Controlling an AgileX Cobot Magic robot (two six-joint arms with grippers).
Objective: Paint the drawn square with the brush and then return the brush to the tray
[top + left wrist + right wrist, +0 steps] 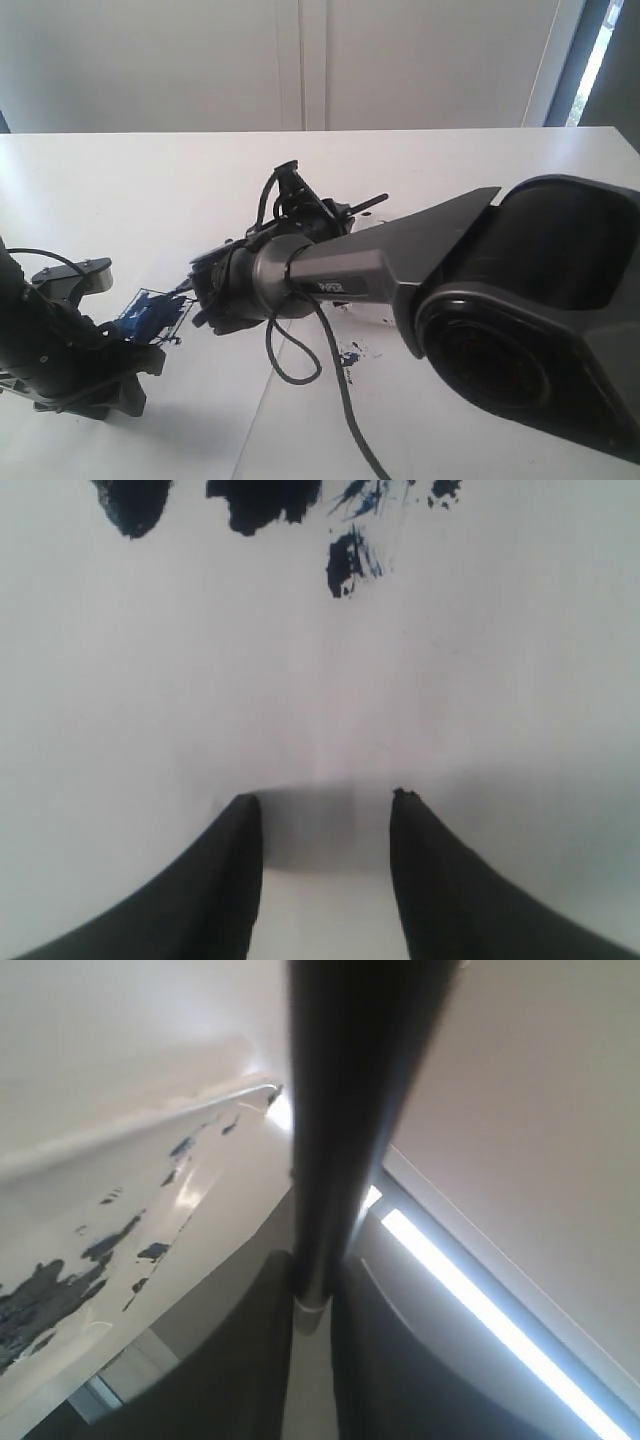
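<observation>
Brush (pixel 335 1110) held fast beside paint-blotched tray

Right gripper (pixel 312 1278) pinches the brush by its handle, near the rear end, jaws nearly closed on the thin shaft. The brush runs back past the wrist camera and the bristle end is hidden. Such a tight grip near the rear end looks chosen for control of the tip. The right arm (pixel 350 270) reaches in from the right toward the centre of the white table (pixel 130 180).

The tray (pixel 150 1125), glossy and spotted dark blue, shows close beside the held brush in the right wrist view. In the exterior view the arm appears to hide it.

At the near left lies the drawn square (pixel 158 312), its thin outline already smeared blue inside. This suggests the painting is well advanced and the return to the tray is what is left. Whether the tip touches the paper cannot be told.

The left gripper (pixel 325 810) is over the white paper (pixel 470 700) just beside the square, its fingers (pixel 225 880) shut and empty. Dark paint blotches (pixel 260 500) lie beyond them. It seems posted there to wait, though whether it touches the sheet is unclear.
</observation>
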